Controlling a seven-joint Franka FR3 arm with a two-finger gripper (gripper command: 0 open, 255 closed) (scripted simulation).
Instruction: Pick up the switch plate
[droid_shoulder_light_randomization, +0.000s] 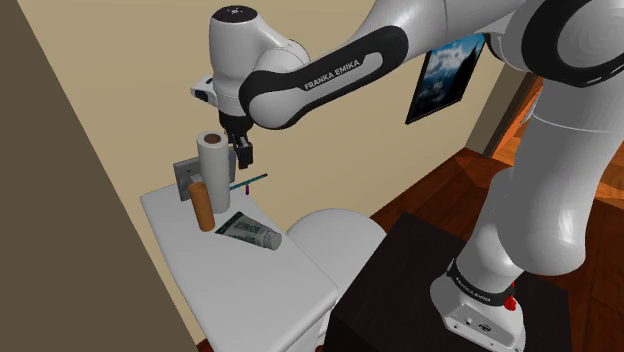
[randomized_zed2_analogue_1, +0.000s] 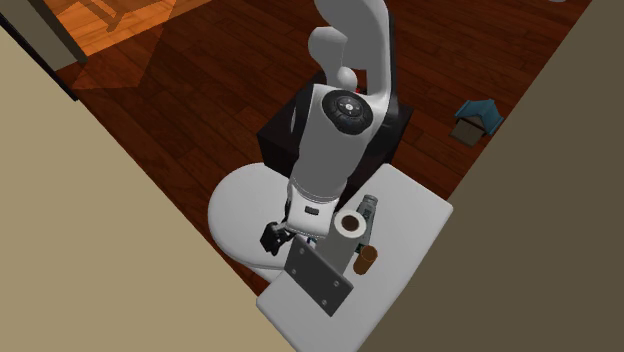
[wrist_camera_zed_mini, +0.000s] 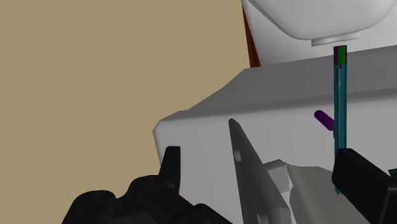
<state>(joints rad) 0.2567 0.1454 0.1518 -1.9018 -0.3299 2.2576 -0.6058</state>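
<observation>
White matte counter (droid_shoulder_light_randomization: 250, 290), tan wall behind. Flat grey rectangular switch plate (wrist_camera_zed_mini: 251, 168) stands on edge between the black gripper's (droid_shoulder_light_randomization: 241, 153) wide-spread fingers, untouched. In the shoulder view, white paper roll (droid_shoulder_light_randomization: 212, 158) at plate's 2 o'clock.

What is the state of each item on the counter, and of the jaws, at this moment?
switch plate: standing on its edge, not gripped.
jaws: open, one on each side of the switch plate.
paper roll: upright.
brown cylinder: upright.
tube: lying flat.
toothbrush: lying flat.
</observation>
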